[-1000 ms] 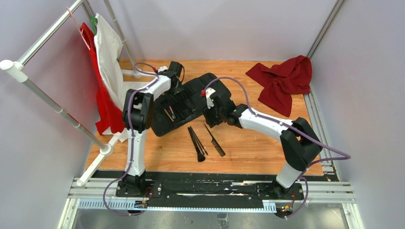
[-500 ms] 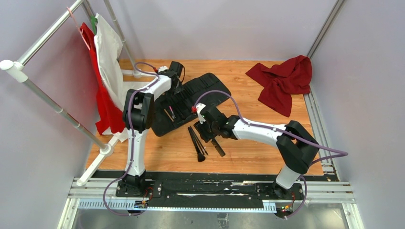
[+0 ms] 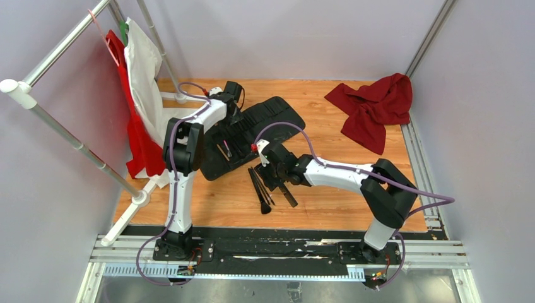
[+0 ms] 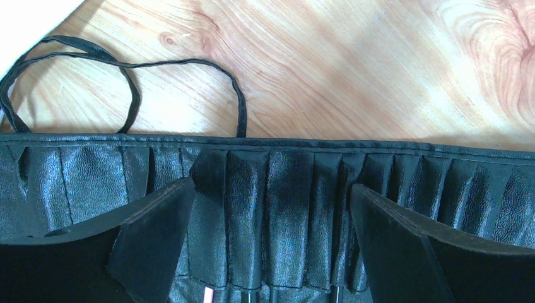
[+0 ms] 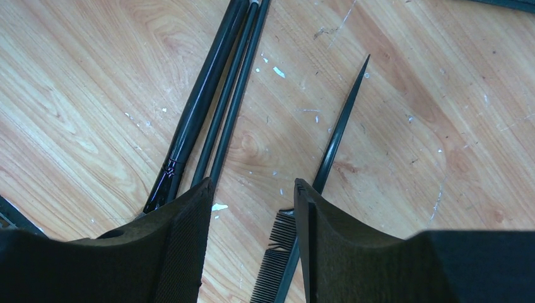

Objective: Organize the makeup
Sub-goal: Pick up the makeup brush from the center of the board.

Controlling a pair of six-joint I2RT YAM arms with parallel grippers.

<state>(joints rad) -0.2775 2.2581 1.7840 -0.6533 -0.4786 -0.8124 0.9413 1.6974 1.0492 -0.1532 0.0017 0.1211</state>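
Observation:
Three black brushes (image 3: 260, 189) and a thin black tail comb (image 3: 288, 196) lie loose on the wooden table in front of the black roll-up case (image 3: 268, 117). My right gripper (image 3: 272, 178) hangs open just above them. In the right wrist view the brushes (image 5: 208, 107) run past the left finger, and the comb (image 5: 337, 136) lies under the gap, next to the right finger. My right gripper (image 5: 252, 189) holds nothing. My left gripper (image 3: 235, 113) is open over the case's far end (image 4: 284, 183). A pink and a tan brush (image 3: 224, 150) sit in the case's slots.
A red cloth (image 3: 375, 107) lies at the back right. A clothes rack (image 3: 69, 126) with white and red garments stands at the left. The case's tie strap (image 4: 126, 82) loops on the wood beyond the case.
My right arm has swung from over the case toward the near left and come down over the loose brushes and comb. The left arm has not moved.

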